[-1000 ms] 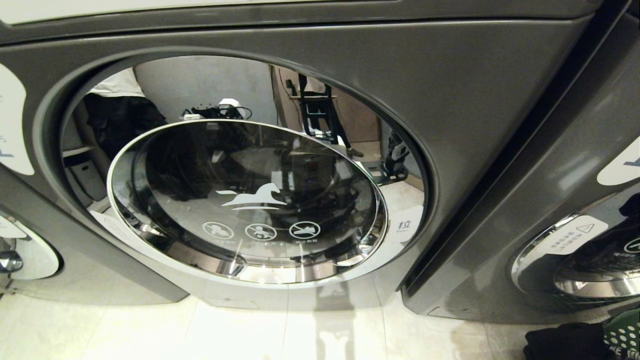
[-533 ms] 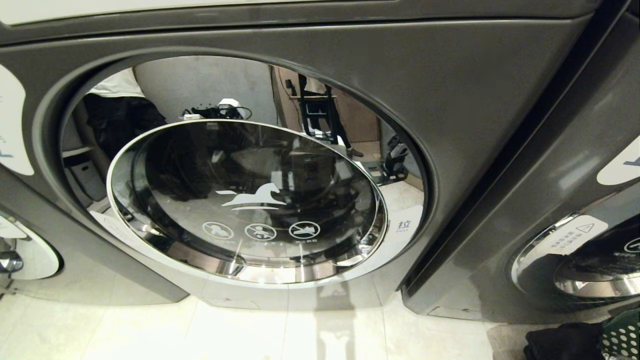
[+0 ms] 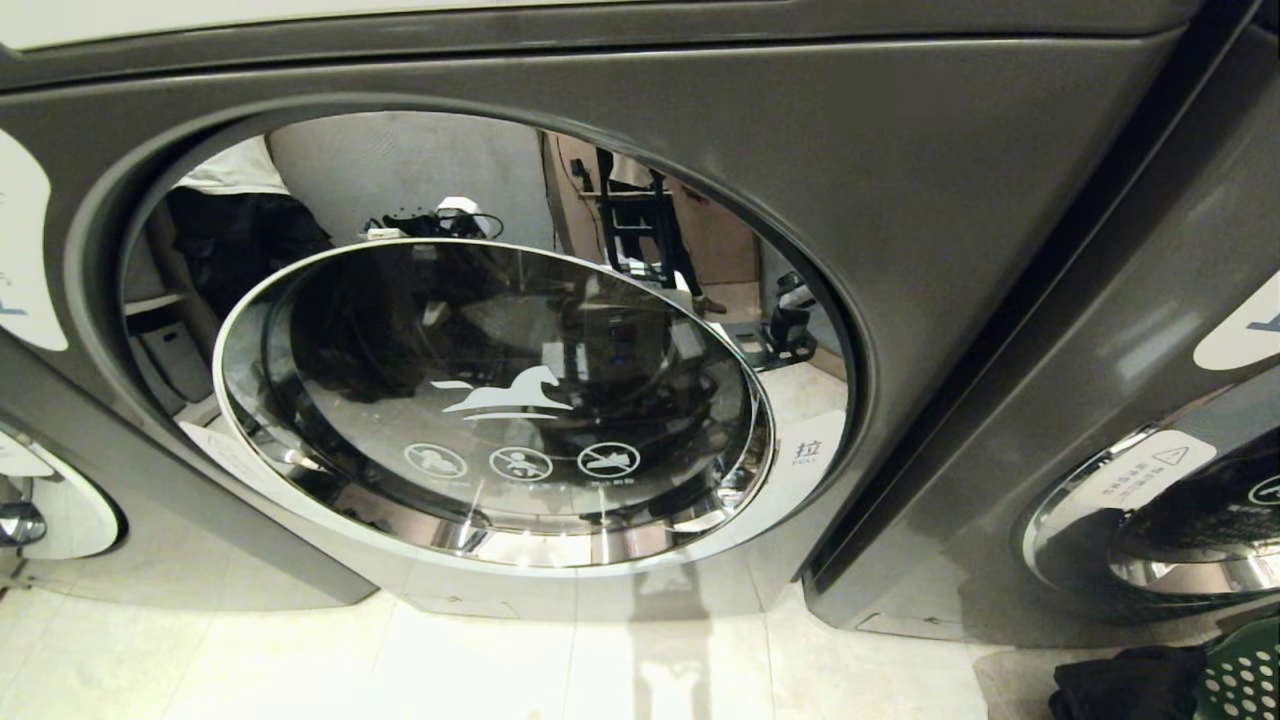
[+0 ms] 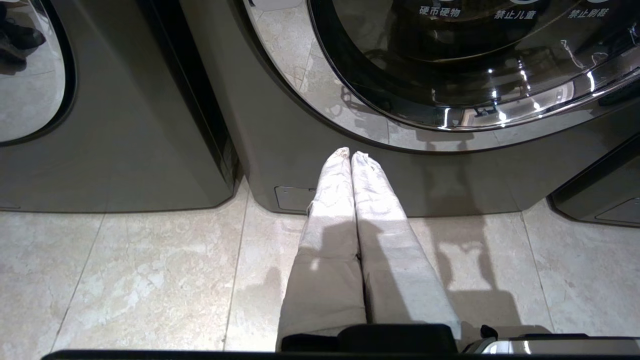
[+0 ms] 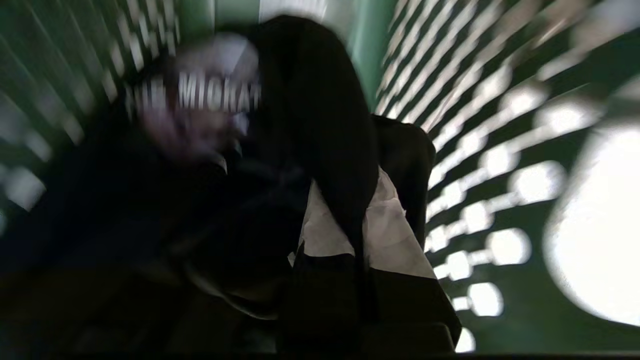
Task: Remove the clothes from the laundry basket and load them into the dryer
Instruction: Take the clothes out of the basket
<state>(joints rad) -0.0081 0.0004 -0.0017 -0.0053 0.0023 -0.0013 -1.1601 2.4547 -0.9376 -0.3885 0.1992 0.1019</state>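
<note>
Tiled floor (image 4: 125, 280), dryer door (image 3: 490, 400) shut. Right gripper (image 5: 345, 235) clamped on black garment (image 5: 310, 125) inside the green basket (image 5: 500, 150); left gripper (image 4: 350, 155) closed, idle. Risk: closed door blocks loading.

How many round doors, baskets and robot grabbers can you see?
Round machine doors: 3 – middle, left, right
Green laundry basket: 1
End effectors: 2 – left end effector, right end effector
Total: 6
</note>
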